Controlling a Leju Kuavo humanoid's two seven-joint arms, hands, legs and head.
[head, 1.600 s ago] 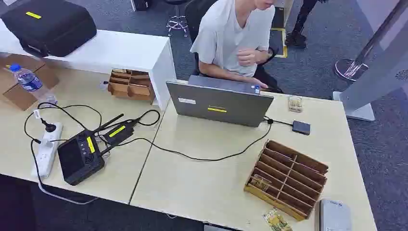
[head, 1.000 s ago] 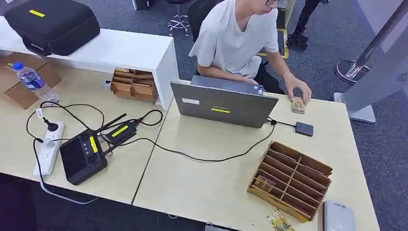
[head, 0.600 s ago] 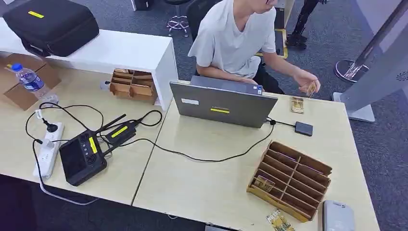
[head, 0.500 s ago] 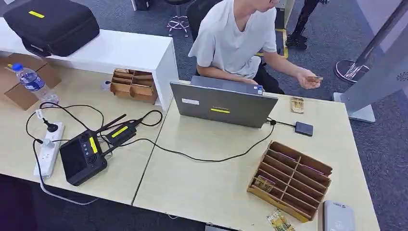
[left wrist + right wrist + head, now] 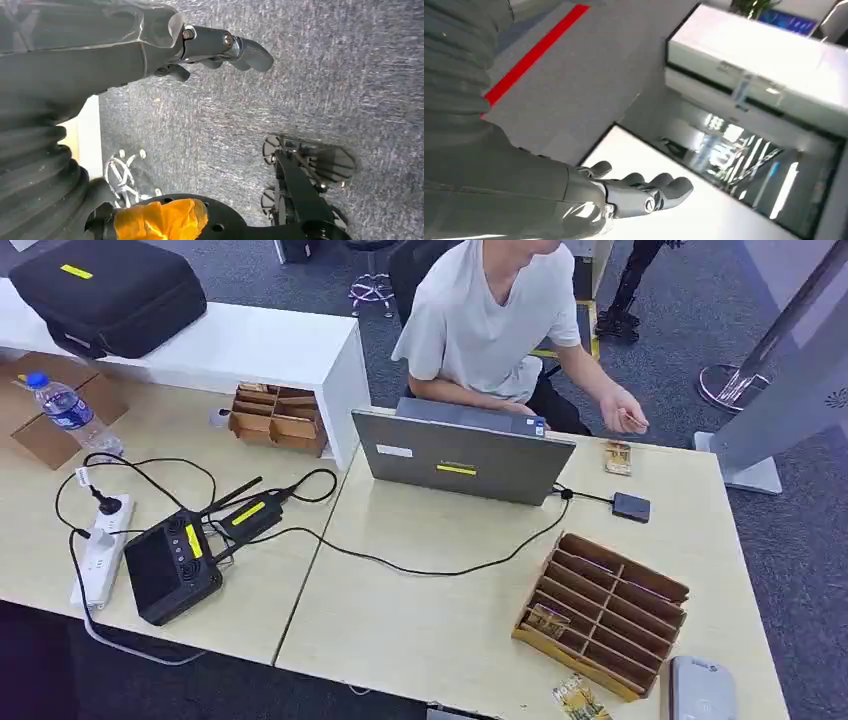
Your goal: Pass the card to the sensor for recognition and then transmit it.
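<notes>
The seated person in the pale grey T-shirt (image 5: 490, 315) has lowered the outstretched hand (image 5: 622, 412) since half a second ago — it now hangs just beyond the far right edge of the pale wooden desk (image 5: 440, 620), pinching a small thin card (image 5: 634, 420), where earlier it was raised higher and further right. The small stack of patterned cards (image 5: 617, 457) on the desk's far right has stayed put since the hand left it, with the small dark square sensor box (image 5: 629, 507) just near of it, cabled towards the open grey laptop (image 5: 462, 454).

The robot's left hand (image 5: 220, 50) hangs above grey carpet, fingers loosely extended and apart, holding nothing and touching nothing. The right hand (image 5: 634, 192) is likewise released — fingers stretched forward, slightly spread, with nothing in them.

On the near right of the desk sits the brown wooden slotted card rack (image 5: 600, 610), one patterned card (image 5: 545, 621) standing in a near-left slot. A second patterned card (image 5: 580, 702) lies flat on the desk at the near edge, just beside the rack, next to a grey rounded device (image 5: 702, 692). Left of centre lie a black handheld controller with yellow labels (image 5: 172, 565), a white power strip (image 5: 97, 550) and a clear water bottle with a blue cap (image 5: 68, 412).
</notes>
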